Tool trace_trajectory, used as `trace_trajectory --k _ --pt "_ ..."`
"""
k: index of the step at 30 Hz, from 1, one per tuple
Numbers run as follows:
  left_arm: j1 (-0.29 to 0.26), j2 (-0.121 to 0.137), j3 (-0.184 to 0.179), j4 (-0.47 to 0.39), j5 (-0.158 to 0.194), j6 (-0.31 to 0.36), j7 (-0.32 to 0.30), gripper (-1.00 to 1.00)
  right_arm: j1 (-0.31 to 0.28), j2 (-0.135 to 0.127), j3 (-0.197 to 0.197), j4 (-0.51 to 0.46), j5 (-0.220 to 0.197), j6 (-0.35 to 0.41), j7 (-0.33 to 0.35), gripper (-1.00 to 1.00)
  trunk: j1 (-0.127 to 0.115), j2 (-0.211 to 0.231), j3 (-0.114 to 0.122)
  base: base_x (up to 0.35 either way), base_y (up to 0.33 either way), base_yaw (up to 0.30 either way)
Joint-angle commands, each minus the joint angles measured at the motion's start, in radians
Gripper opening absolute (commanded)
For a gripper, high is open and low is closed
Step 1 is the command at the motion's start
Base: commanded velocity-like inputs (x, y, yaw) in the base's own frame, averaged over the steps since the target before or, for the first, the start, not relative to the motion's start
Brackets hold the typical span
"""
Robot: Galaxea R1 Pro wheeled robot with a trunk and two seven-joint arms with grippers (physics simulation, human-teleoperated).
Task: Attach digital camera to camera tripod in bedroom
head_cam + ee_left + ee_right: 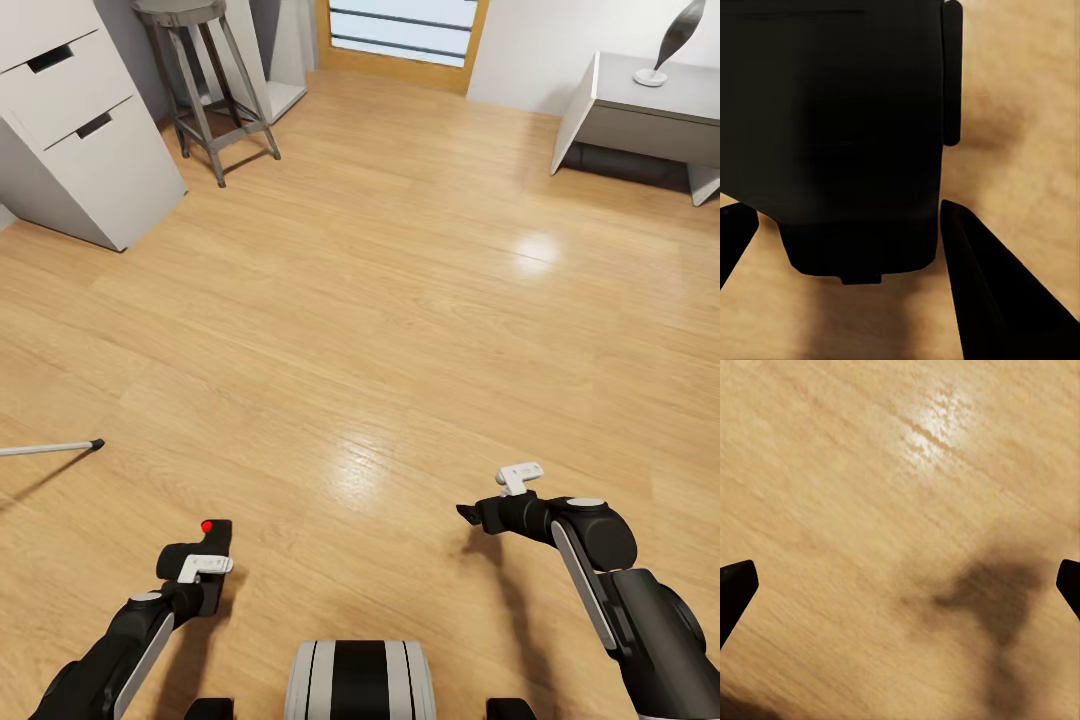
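Black digital camera [212, 537] is sitting pinched in our left gripper [203, 556] over the wood floor [400, 300]; we're judging it rigid, light, lens-fragile, so keep holding the body sides. Right gripper [472, 514] is hanging spread, empty; a tripod leg [50, 448] is poking in at left.

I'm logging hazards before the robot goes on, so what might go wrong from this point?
1. The digital camera sits high in the left pincer, mostly past the fingertips; it might slip on a jolt.
2. A camera tripod leg tip lies on the floor at the left edge; turning there could knock it.
3. The right pincer hangs open and empty, so nothing backs up the camera.
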Motion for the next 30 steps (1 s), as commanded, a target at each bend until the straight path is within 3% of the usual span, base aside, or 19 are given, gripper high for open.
trace_trajectory --k 1,2,10,17,25,30 --pt "0.000 0.001 -0.003 -0.002 0.007 0.006 0.000 -1.00 -0.001 -0.001 0.001 -0.001 -0.001 0.004 -0.001 1.00 0.000 0.000 -0.001 0.000 0.000 0.000" --pt "0.021 0.001 -0.002 -0.074 0.007 0.021 -0.003 -1.00 -0.001 -0.003 0.000 -0.001 -0.001 0.004 0.000 1.00 -0.001 0.000 0.003 0.000 0.000 0.000" --pt "0.066 0.000 -0.001 -0.232 0.006 0.110 -0.002 -1.00 0.002 -0.010 -0.004 -0.001 -0.001 0.004 0.000 1.00 -0.004 0.002 0.034 0.000 0.000 0.000" --pt "0.084 0.000 -0.001 -0.306 0.007 0.148 -0.001 -1.00 0.006 -0.014 -0.006 -0.001 -0.001 0.004 0.001 1.00 -0.007 0.003 0.061 0.000 0.000 0.000" --pt "0.089 -0.001 0.000 -0.334 0.010 0.181 -0.001 -1.00 0.005 -0.015 -0.009 -0.001 -0.001 0.004 0.003 1.00 -0.011 0.005 0.092 0.000 0.000 0.000" --pt "0.092 -0.002 0.002 -0.373 0.042 0.219 -0.001 -1.00 0.006 -0.013 -0.012 -0.001 -0.001 0.004 0.026 1.00 -0.013 0.007 0.112 0.000 0.000 0.000"
